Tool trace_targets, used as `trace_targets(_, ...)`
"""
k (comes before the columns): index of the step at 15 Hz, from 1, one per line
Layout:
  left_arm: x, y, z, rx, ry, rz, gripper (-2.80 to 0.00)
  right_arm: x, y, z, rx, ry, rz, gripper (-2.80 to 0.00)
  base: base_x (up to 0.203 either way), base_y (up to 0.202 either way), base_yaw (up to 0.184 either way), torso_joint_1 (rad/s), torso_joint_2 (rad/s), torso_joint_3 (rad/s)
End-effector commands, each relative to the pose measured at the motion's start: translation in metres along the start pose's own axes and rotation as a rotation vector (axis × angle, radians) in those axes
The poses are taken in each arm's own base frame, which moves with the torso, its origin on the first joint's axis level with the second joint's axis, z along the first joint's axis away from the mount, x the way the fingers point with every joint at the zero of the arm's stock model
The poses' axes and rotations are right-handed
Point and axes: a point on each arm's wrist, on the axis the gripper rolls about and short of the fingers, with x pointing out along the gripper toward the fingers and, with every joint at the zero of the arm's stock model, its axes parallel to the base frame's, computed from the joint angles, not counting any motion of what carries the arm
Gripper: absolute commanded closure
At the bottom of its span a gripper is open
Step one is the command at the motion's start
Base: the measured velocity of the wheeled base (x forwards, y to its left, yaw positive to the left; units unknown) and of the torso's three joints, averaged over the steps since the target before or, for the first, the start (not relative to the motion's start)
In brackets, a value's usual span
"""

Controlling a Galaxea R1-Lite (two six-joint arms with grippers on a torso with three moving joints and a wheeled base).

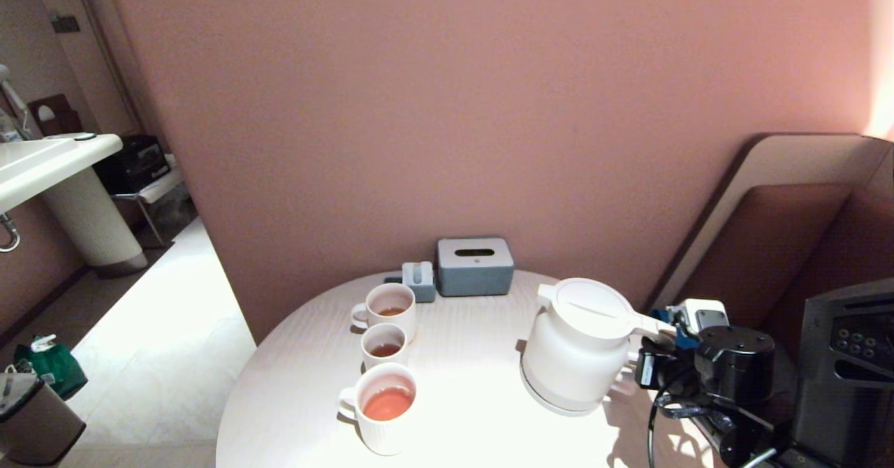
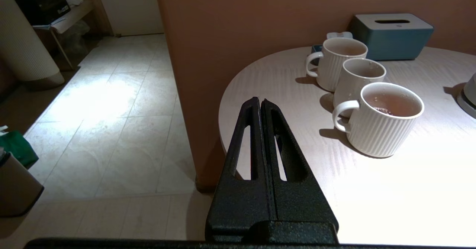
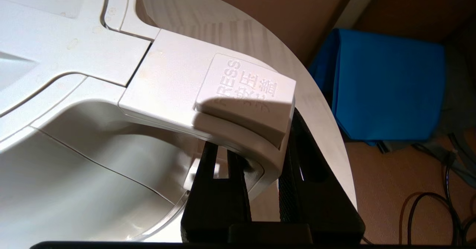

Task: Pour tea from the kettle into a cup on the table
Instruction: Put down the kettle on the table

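Note:
The white kettle (image 1: 580, 349) stands upright on its round base (image 1: 559, 405) at the right of the pale round table (image 1: 475, 356). My right gripper (image 1: 639, 367) is shut on the kettle's angular handle (image 3: 238, 130), one finger inside the loop and one outside (image 3: 297, 148). Three white ribbed cups stand in a row at the left: far (image 1: 391, 307), middle (image 1: 384, 346), near (image 1: 383, 408). Each holds tea; the near cup's tea (image 1: 387, 404) is orange-red. My left gripper (image 2: 260, 101) hangs shut and empty over the table's left edge, short of the near cup (image 2: 379, 122).
A grey-blue tissue box (image 1: 475, 265) and a small holder (image 1: 418, 281) sit at the table's back by the pink wall. My black right arm is at the right. A blue object (image 3: 386, 85) and cables lie on the seat beyond the table's right edge.

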Motion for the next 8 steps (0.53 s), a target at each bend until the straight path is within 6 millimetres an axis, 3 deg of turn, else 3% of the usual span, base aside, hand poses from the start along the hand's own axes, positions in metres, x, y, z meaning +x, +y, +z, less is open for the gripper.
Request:
trace_targets(1,0.000,0.000,0.000,0.000,0.000,0.001,0.00,0.007,0.003,0.004,0.010,-0.049,0.004,0.00,0.000,0.000,0.000,0.000,0.00,0.000)
trace_targets(4,0.000,0.000,0.000,0.000,0.000,-0.001,0.00,0.025,0.008,0.004,-0.017,-0.059,0.039,0.00,0.000,0.000,0.000,0.000,0.00,0.000)
trace_targets(8,0.000,0.000,0.000,0.000,0.000,-0.001,0.00,0.024,0.009,0.005,-0.039,-0.054,0.134,0.00,0.000,0.000,0.000,0.000,0.00,0.000)
